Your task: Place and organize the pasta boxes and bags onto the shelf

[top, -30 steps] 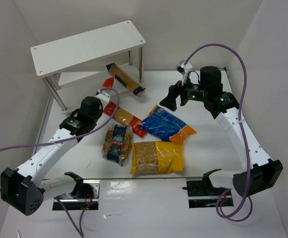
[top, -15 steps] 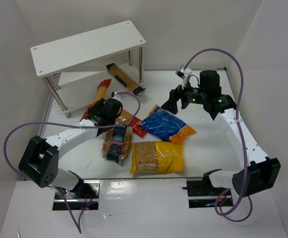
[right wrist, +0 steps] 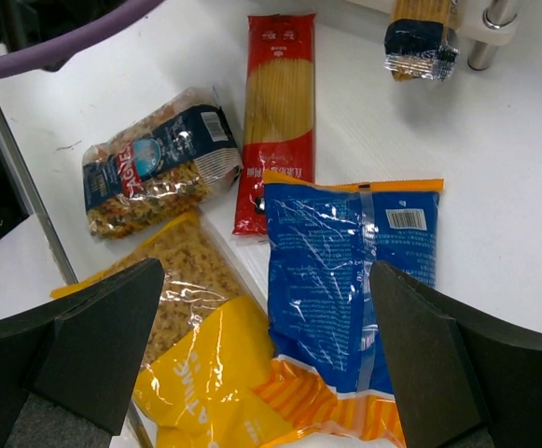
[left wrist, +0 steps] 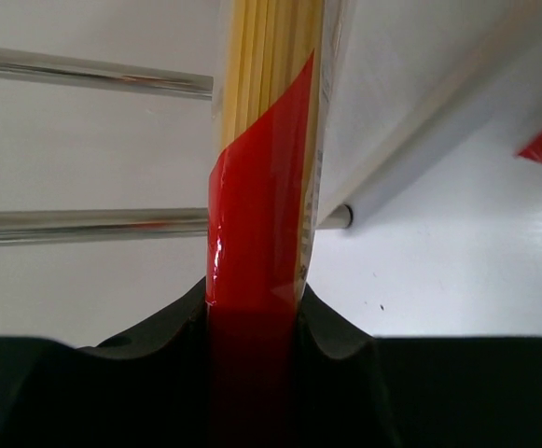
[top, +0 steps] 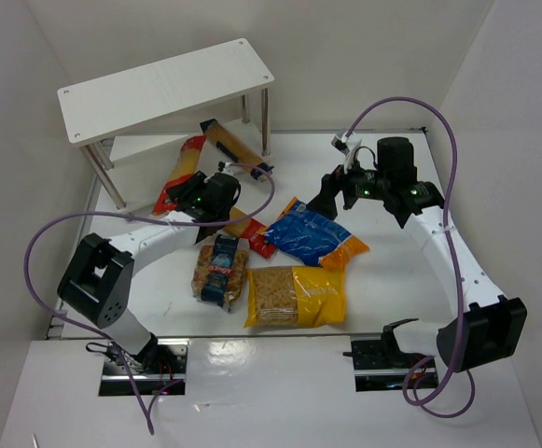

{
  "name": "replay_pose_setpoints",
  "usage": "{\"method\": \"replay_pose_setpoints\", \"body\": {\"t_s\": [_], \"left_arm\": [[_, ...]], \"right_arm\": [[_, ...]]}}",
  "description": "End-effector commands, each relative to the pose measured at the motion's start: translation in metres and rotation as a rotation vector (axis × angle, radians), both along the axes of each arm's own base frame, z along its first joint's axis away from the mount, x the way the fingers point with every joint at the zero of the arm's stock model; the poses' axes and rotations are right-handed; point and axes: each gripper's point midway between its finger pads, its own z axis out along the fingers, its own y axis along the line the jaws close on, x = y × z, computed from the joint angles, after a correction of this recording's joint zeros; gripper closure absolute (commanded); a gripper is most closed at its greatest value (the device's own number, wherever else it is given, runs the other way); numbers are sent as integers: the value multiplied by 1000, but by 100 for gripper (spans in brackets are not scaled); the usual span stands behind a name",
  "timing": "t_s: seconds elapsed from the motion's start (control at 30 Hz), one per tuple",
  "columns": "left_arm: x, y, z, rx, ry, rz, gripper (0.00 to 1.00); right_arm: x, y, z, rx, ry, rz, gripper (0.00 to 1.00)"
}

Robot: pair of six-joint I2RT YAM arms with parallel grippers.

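**Left gripper** (left wrist: pixel 257 322): fingers clamped narrow on the red end of a spaghetti packet (left wrist: pixel 263 196) (the pads pinch it from both sides). The packet is held tilted, its far end pointing toward the shelf (top: pixel 168 86), in front of the thin metal legs and the edge of the lower board.

**Right gripper** (right wrist: pixel 266 327): fingers spread wide, holding nothing, hanging above the blue-orange bag (right wrist: pixel 345 271).

**Shelf**: white, two boards, at the far left of the table (top: pixel 392 280); nothing on the top board.

**Tan box** (top: pixel 238 149): lying slantwise, one end under the top board, its dark blue end sticking out beside the shelf's right front leg.

**Second spaghetti packet** (right wrist: pixel 278 103): flat on the table, its near end touching the blue-orange bag.

**Clear blue-labelled bag** (right wrist: pixel 159 163): flat, just beside that packet (on its left in the top view).

**Yellow bag** (top: pixel 298 296): flat, nearest the arm bases, touching the blue-orange bag.
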Motion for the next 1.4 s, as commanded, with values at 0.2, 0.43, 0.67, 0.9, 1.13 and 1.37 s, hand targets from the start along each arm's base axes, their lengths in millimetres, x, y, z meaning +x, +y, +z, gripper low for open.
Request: {"method": "replay_pose_setpoints", "body": {"t_s": [0.2, 0.43, 0.67, 0.9, 1.13, 1.37], "left_arm": [[5, 48, 15, 110, -116, 261, 98], [-10, 85, 0, 163, -82, 394, 98], [-20, 125, -16, 167, -44, 499, 99], [-15, 130, -27, 169, -20, 512, 98], [-8, 124, -41, 169, 21, 492, 85], [2, 121, -40, 153, 8, 486, 77]], "right_arm": [[-4, 3, 18, 27, -87, 48, 0], [-10, 5, 17, 33, -73, 77, 0], [-15, 8, 17, 40, -76, 111, 0], [-23, 8, 19, 46, -80, 131, 0], [-24, 8, 22, 43, -97, 135, 0], [-29, 9, 21, 45, -101, 159, 0]]}}
